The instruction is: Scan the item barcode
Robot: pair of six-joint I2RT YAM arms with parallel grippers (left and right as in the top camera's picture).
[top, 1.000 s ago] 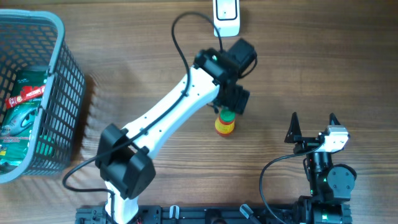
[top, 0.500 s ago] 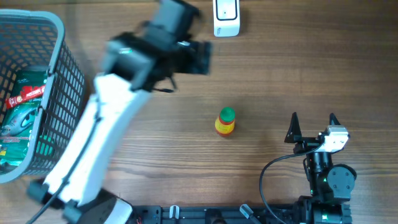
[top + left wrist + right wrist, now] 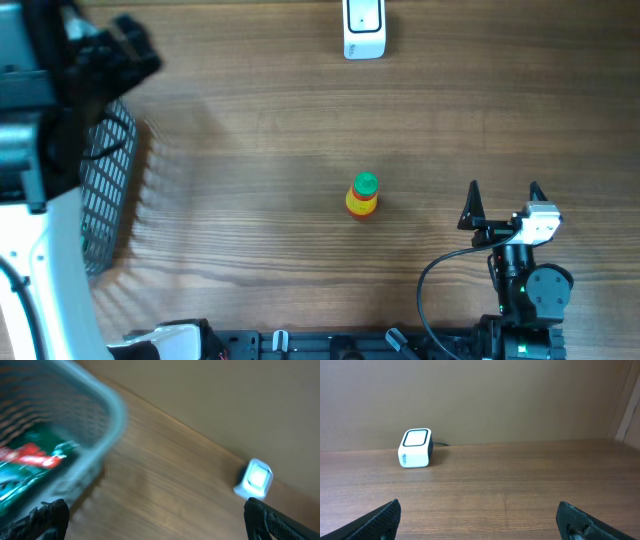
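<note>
The item, a small yellow bottle with a green cap (image 3: 363,195), stands upright alone on the wooden table (image 3: 250,150). The white barcode scanner (image 3: 364,28) sits at the far edge and also shows as a white box (image 3: 415,448) in the right wrist view. My left arm (image 3: 50,100) hangs over the basket at the far left, and my left gripper (image 3: 160,522) is open and empty, in a blurred view. To the right of the bottle and nearer the front edge, my right gripper (image 3: 503,203) rests open, with nothing between its fingers.
A grey-blue mesh basket (image 3: 105,180) stands at the left edge, mostly hidden under my left arm. In the left wrist view its rim (image 3: 100,405) encloses green packets (image 3: 35,455). A wall rises behind the scanner (image 3: 255,477).
My left arm has swung from the bottle far to the left, ending over the basket. The bottle stays standing where it was. The right arm has not moved.
</note>
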